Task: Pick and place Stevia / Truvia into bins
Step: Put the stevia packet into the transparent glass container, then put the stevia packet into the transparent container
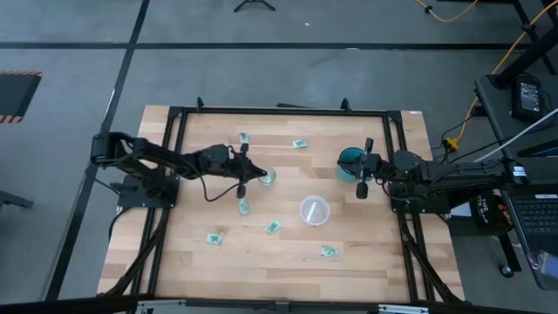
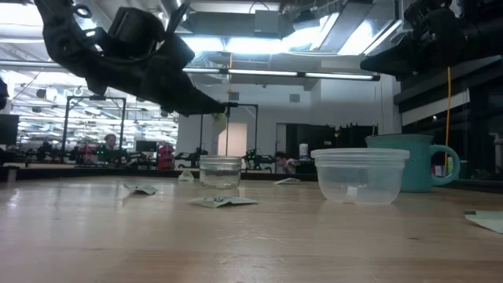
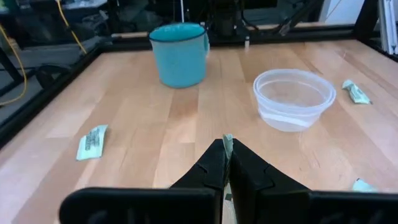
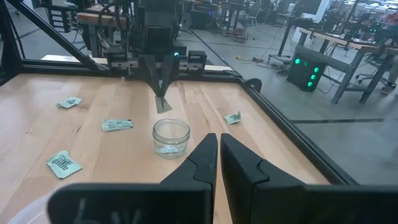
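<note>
You see the left gripper (image 1: 245,172) out over the wooden table (image 1: 375,262), its tips just beside the small glass jar (image 1: 266,177), while the right gripper (image 1: 362,179) sits near the teal mug (image 1: 350,160) at the right side. The plastic cup (image 1: 314,210) stands between the arms. Green packets lie scattered: two toward the far edge (image 1: 299,143), one below the jar (image 1: 244,207), three nearer you (image 1: 273,228)

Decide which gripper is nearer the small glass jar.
Left. The left gripper, shut on a packet, hangs just beside the glass jar; the right gripper waits farther off, by the teal mug.
</note>
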Motion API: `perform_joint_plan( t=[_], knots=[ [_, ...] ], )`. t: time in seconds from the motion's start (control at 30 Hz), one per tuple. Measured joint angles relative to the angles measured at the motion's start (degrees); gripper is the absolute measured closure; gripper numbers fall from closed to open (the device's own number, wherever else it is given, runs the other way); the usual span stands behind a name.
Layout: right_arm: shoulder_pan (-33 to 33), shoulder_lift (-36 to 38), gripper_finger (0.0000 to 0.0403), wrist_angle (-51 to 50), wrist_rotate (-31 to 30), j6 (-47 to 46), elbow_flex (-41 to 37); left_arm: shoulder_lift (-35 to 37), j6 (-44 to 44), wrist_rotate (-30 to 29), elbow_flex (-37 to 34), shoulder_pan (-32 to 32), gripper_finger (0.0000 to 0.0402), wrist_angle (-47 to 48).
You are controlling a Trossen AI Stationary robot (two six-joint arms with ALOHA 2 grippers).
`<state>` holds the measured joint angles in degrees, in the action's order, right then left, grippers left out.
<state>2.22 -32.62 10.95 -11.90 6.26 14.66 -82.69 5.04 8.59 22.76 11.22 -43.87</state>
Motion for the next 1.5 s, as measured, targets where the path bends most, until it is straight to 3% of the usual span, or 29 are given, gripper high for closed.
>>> perform_joint_plan(
  t=[0.53, 0.87, 1.13, 1.5],
  knots=[
    [0.0, 0.0, 0.0377, -0.01, 0.0, 0.02, 0.01, -10.58, -1.12, -2.26, 0.0, 0.13, 0.0396, -7.18],
    [0.0, 0.02, 0.0377, -0.01, 0.02, 0.02, 0.01, -12.31, -2.55, -4.05, 0.01, 0.13, 0.0384, -7.29],
    [0.0, 0.02, 0.0377, -0.01, 0.02, 0.02, 0.01, -12.29, -2.38, -4.13, 0.02, 0.13, 0.035, -7.02],
    [0.0, 0.0, 0.0377, -0.01, 0.02, 0.02, -0.01, -12.27, -0.25, -7.59, 0.02, 0.13, 0.0272, -8.28]
  ],
)
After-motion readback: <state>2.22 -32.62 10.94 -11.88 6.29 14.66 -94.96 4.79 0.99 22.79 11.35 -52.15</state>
